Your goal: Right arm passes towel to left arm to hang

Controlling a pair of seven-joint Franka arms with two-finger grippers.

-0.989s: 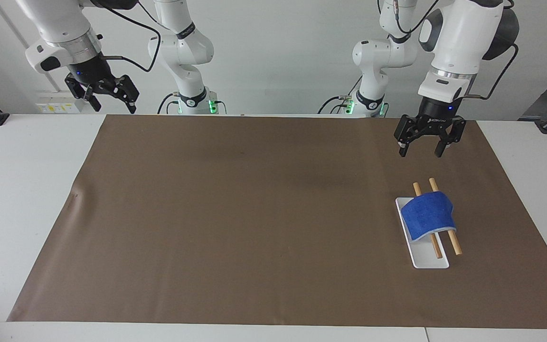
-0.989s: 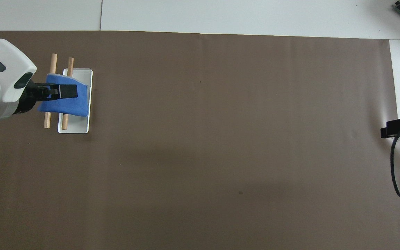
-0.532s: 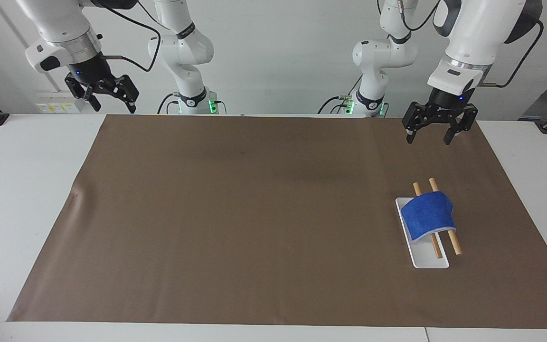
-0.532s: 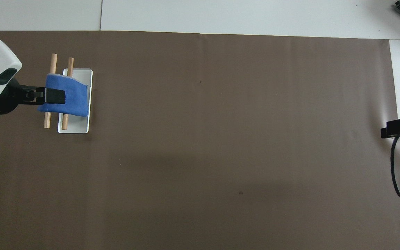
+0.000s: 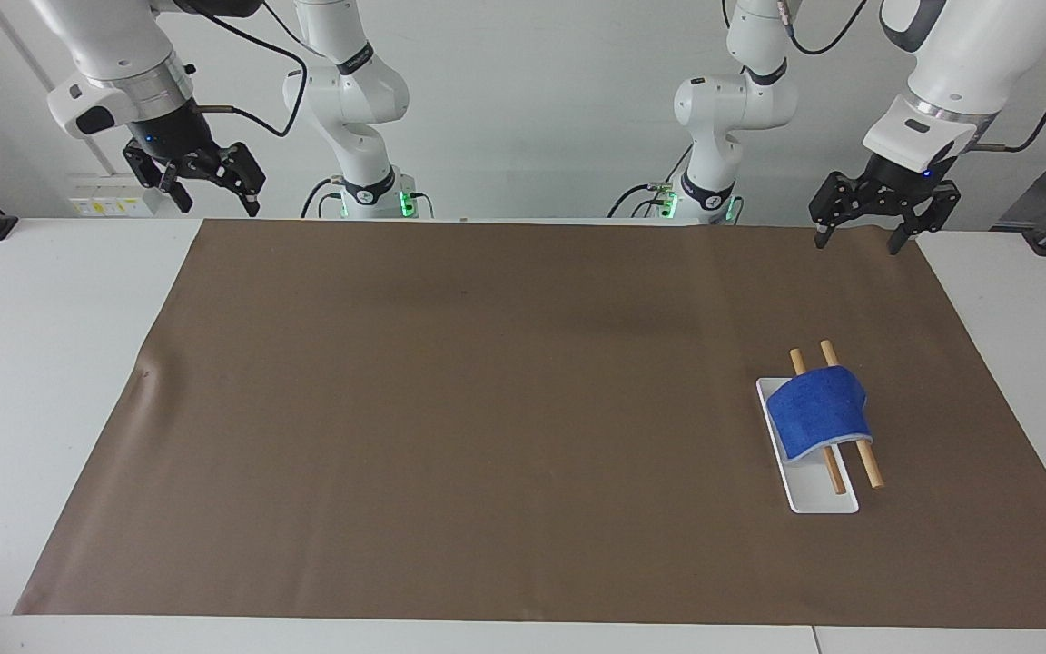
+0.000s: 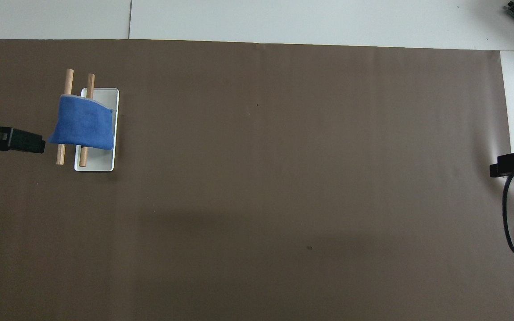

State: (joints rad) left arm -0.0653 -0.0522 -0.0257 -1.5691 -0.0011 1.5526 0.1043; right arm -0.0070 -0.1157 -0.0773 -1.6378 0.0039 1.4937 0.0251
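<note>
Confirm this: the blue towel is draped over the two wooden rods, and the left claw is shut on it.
Not quite. The towel is draped over the two wooden rods, but the left claw is open and raised well clear of it, holding nothing. The facing view shows this.

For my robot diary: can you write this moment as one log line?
small blue cloth towel: draped over two wooden rods | left pincer: open, raised, empty | right pincer: open, waiting

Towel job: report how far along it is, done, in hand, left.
Done: the blue towel is draped over the two wooden rods of the small white rack, toward the left arm's end of the table. In hand: nothing; the left gripper hangs open over the brown mat's corner, and the right gripper waits open, raised. Left: nothing visible.
</note>
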